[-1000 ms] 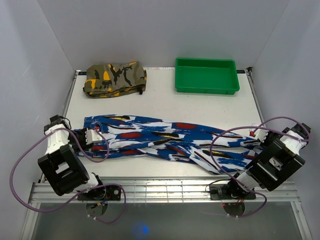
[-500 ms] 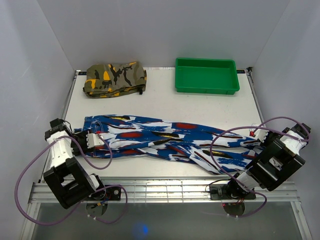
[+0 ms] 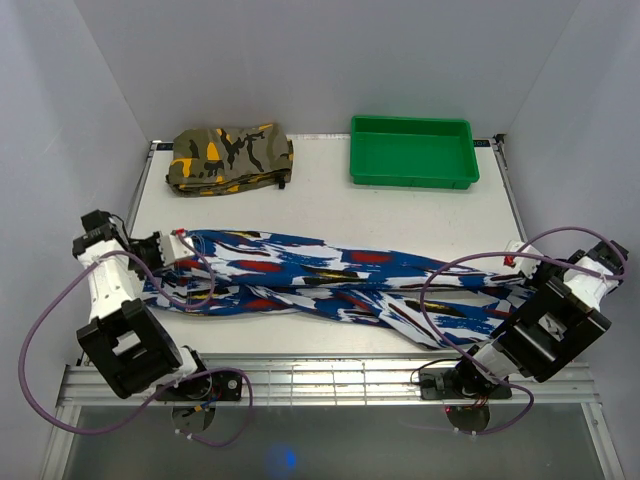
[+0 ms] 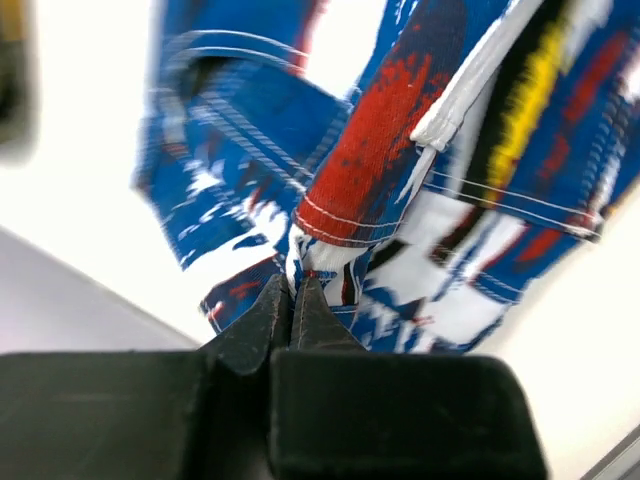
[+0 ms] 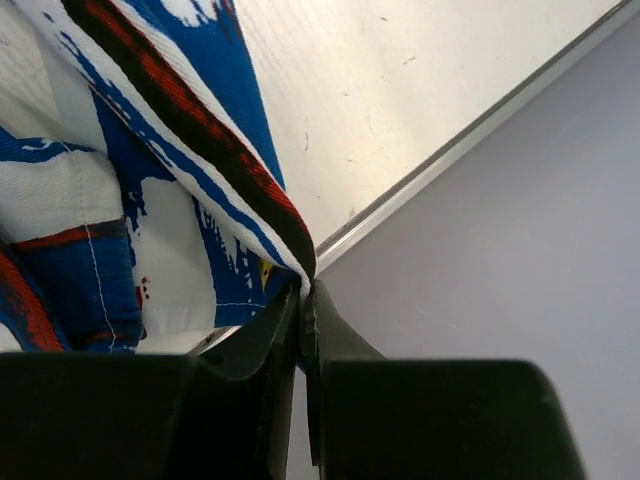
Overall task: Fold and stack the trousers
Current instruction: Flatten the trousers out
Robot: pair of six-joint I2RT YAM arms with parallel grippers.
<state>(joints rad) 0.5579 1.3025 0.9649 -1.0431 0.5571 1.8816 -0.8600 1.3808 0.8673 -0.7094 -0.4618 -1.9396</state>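
Observation:
The trousers (image 3: 330,275), blue with white, red and black streaks, stretch across the table from left to right. At their left end my left gripper (image 3: 172,246) is shut on the fabric; the left wrist view shows the cloth (image 4: 380,190) pinched between its closed jaws (image 4: 293,290). The right end is held by my right gripper (image 3: 522,258), shut on a hem near the table's right edge. In the right wrist view the striped hem (image 5: 200,150) hangs from those jaws (image 5: 306,287).
A folded camouflage garment (image 3: 229,157) lies at the back left. A green tray (image 3: 412,151) stands at the back right. The table's metal edge rail (image 5: 470,130) runs just beside the right gripper, with the enclosure wall beyond it.
My left gripper has closed on the trousers' left end and pulled it left and back, drawing the cloth straighter. The right gripper stayed shut and shifted slightly.

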